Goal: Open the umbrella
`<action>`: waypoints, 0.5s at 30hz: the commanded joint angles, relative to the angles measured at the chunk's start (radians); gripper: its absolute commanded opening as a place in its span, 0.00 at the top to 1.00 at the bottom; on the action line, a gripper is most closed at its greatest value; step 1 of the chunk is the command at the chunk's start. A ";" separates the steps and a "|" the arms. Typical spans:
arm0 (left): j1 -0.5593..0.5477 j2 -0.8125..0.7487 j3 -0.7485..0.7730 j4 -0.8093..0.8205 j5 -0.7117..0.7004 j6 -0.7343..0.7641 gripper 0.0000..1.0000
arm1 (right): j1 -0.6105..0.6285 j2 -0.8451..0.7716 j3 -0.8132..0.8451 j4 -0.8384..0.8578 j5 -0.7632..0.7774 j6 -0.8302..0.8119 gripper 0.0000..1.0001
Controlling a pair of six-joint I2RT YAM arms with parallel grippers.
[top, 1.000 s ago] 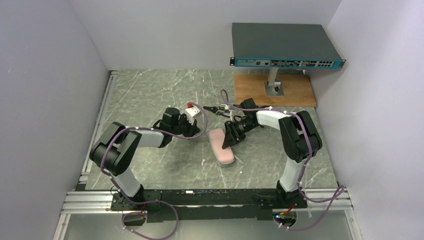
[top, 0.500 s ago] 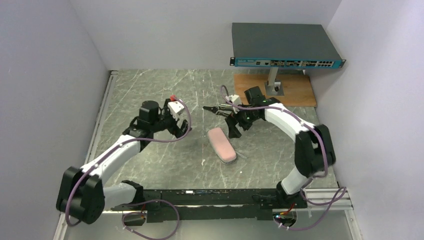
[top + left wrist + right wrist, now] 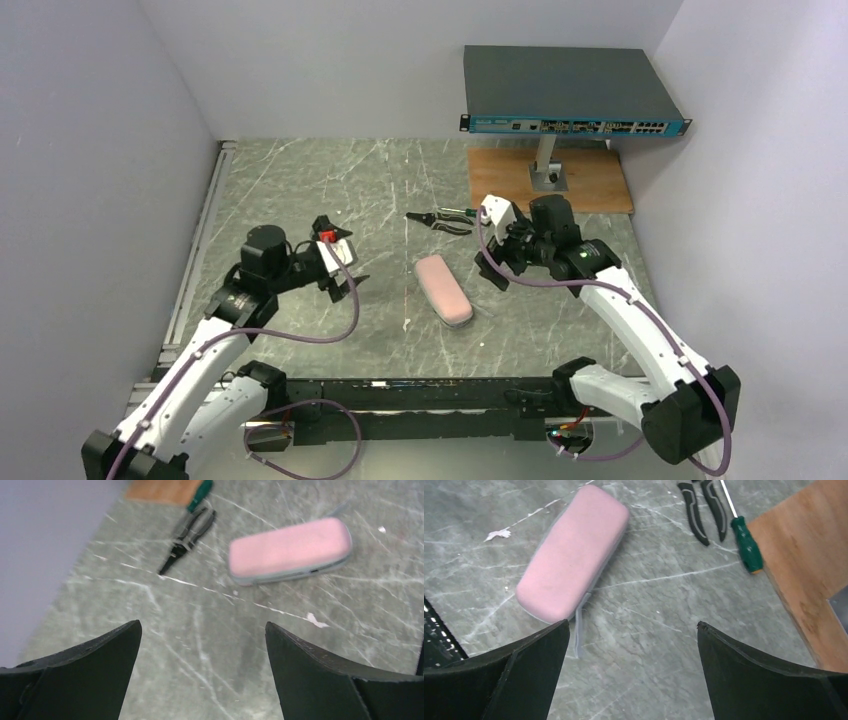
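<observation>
The left gripper (image 3: 345, 266) and right gripper (image 3: 492, 265) are hanging empty with fingers wide apart, while the umbrella (image 3: 444, 290) is lying folded just on the arms' side of the pliers (image 3: 437, 220), probably light and slippery, best pinched across its narrow width.

No readable text, brand or number anywhere; only faint pale marks on the front panel of the network switch (image 3: 565, 85), too small and blurred to make out
</observation>
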 commanded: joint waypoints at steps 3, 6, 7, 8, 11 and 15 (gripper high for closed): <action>-0.134 0.050 -0.295 0.493 -0.019 -0.080 0.00 | 0.163 0.106 0.007 0.046 0.127 0.190 0.00; -0.215 0.099 -0.326 0.604 -0.091 -0.216 0.00 | 0.213 0.182 0.023 0.068 0.123 0.344 0.00; -0.229 0.117 -0.334 0.644 -0.101 -0.263 0.00 | 0.213 0.217 0.037 0.064 0.123 0.384 0.01; -0.244 0.124 -0.348 0.685 -0.113 -0.289 0.00 | 0.215 0.248 0.045 0.065 0.127 0.414 0.02; -0.296 0.137 -0.420 0.809 -0.198 -0.288 0.00 | 0.240 0.319 0.053 0.094 0.149 0.474 0.02; -0.316 0.174 -0.493 0.919 -0.261 -0.300 0.00 | 0.294 0.378 0.046 0.120 0.170 0.501 0.01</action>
